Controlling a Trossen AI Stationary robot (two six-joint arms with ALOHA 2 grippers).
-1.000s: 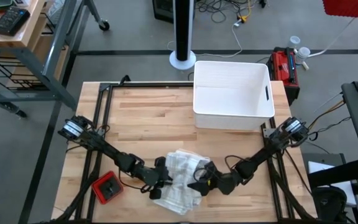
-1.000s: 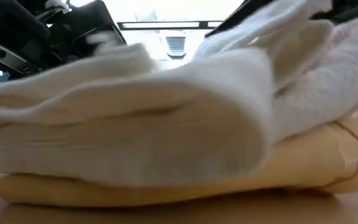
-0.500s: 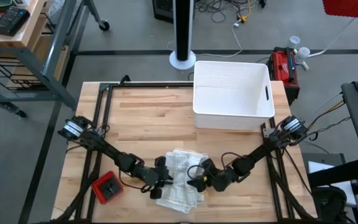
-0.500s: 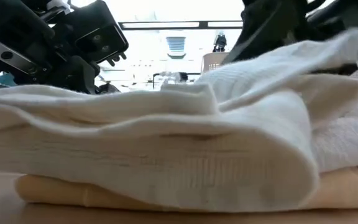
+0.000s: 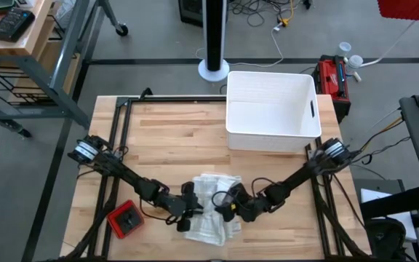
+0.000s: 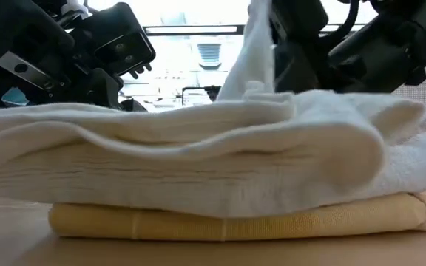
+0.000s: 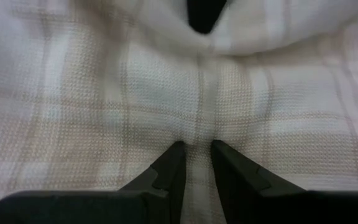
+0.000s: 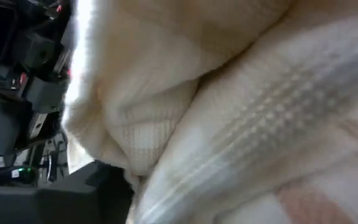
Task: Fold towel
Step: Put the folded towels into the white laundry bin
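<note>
Wooden table (image 5: 166,138), floor and cables beyond it; folding station, towel half-folded.

Left gripper (image 5: 188,209): at the towel's 9 o'clock edge, jaws narrow, pinching a ridge of weave between the fingers (image 7: 169,171). Serves as the anchor.

Right gripper (image 5: 222,207): over the towel from 3 o'clock, jaws wide. The low view shows a flap of cloth standing up beside it; whether that flap is held cannot be told.

Towel (image 5: 211,211): cream check, bunched in layers at the table's 6 o'clock edge, between the two grippers.

Bin (image 5: 271,109): white, at 1 o'clock, well apart. Red block (image 5: 126,220): at 7 o'clock, near the left arm.

Handling note, as judgement: keep the left pinch steady so the lower layers do not drag. Lay the raised flap flat across toward 9 o'clock and square its edge with the layer beneath. Lift the right jaws straight up so the weave does not catch.
</note>
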